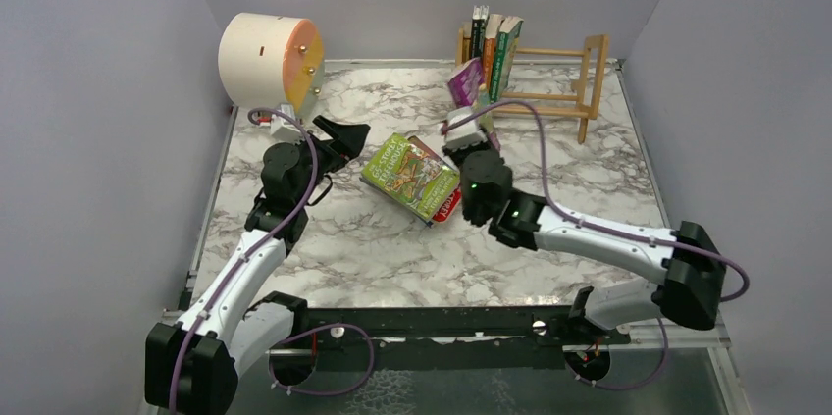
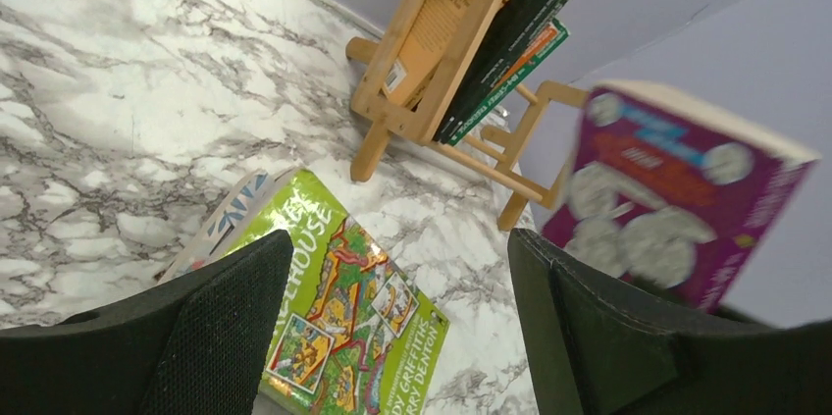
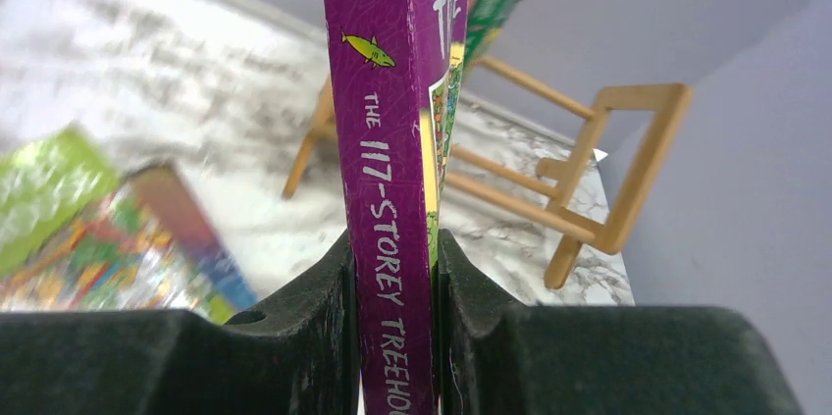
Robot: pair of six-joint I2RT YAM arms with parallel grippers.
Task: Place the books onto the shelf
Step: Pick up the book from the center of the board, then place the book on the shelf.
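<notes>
Marble table, grey walls. A few books stand in the shelf at the back. My right gripper clamps a purple book upright near it. My left gripper hangs apart, empty. A green book lies on a red book mid-table, not yet shelved.

One wooden shelf with what looks like four upright books, one purple book aloft, two stacked books on the desk, one cream cylinder.

A cream cylinder with orange face stands on the marble table.
</notes>
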